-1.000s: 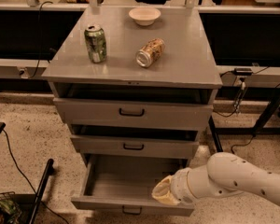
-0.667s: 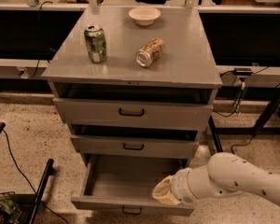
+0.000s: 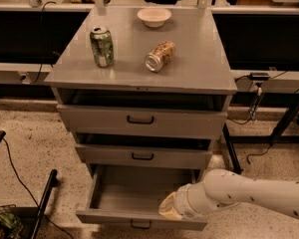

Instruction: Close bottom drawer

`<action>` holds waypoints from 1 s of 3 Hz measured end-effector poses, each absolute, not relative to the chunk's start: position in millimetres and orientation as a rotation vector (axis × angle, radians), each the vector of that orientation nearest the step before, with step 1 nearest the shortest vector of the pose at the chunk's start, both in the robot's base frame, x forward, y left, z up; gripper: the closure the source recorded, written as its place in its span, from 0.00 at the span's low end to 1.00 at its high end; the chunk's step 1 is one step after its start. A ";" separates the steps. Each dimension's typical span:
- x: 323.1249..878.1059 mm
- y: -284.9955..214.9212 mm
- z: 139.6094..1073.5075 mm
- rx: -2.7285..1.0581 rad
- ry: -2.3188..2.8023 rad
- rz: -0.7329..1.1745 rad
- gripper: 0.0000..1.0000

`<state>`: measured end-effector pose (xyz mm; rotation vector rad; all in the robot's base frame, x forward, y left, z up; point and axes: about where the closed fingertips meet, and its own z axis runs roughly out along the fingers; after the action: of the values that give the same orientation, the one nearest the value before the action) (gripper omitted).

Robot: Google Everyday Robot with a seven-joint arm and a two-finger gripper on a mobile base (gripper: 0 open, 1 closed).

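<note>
The bottom drawer (image 3: 124,195) of the grey cabinet is pulled wide open and looks empty inside. Its front panel (image 3: 109,218) lies at the lower edge of the view, with a small dark handle (image 3: 140,225) in the middle. My gripper (image 3: 168,208) comes in from the right on a white arm (image 3: 249,193). Its tan end sits over the right part of the drawer's front edge. The arm's wrist leaves the fingers in view.
The top drawer (image 3: 141,119) and the middle drawer (image 3: 142,156) stand slightly open. On the cabinet top are an upright green can (image 3: 101,46), a can on its side (image 3: 159,56) and a white bowl (image 3: 154,17). A black pole (image 3: 42,203) leans at the lower left.
</note>
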<state>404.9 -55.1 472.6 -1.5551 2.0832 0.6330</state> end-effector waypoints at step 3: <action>405.7 -63.9 365.3 -1.567 1.968 0.620 1.00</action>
<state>405.7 -63.9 365.3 -1.5666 1.9683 0.6197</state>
